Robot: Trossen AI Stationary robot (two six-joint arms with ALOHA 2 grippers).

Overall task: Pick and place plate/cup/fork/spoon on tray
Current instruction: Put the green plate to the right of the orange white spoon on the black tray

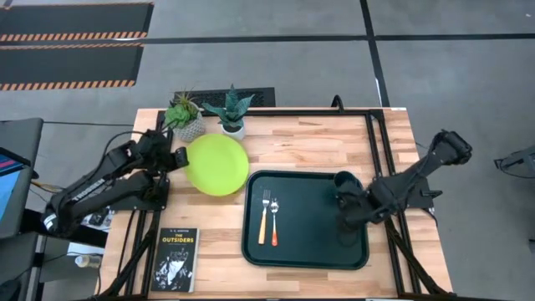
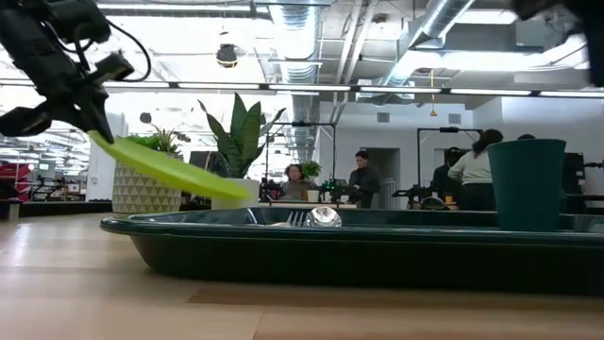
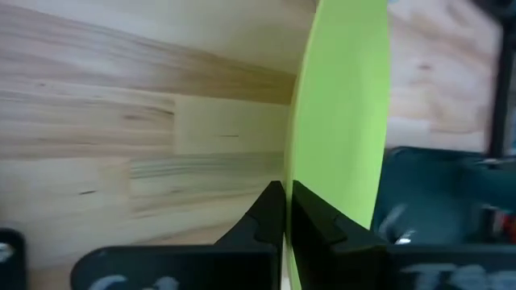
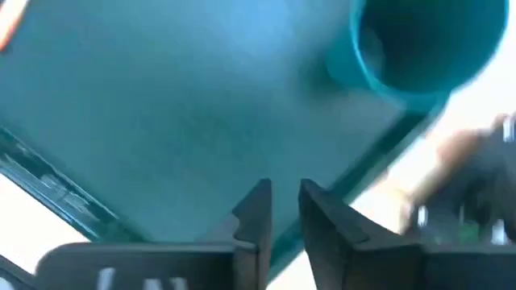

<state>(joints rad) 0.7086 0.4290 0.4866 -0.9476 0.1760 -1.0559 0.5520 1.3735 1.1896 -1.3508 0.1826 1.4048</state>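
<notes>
The left hand (image 1: 177, 156) pinches the lime plate (image 1: 216, 165) by its rim, tilted above the worktop (image 1: 318, 142) beside the tray (image 1: 305, 251). Carry it level onto bare tray floor, clearing the raised rim. The right hand (image 1: 347, 219), seemingly slightly parted and empty, hovers near the cup (image 1: 346, 181).

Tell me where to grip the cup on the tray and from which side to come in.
Grip the cup across its round wall just below the rim, coming down from above. It stands upright with its mouth up in the far right corner of the tray, no handle to mind. The right gripper is nearest; its fingers would likely need to open wider to span it.
</notes>
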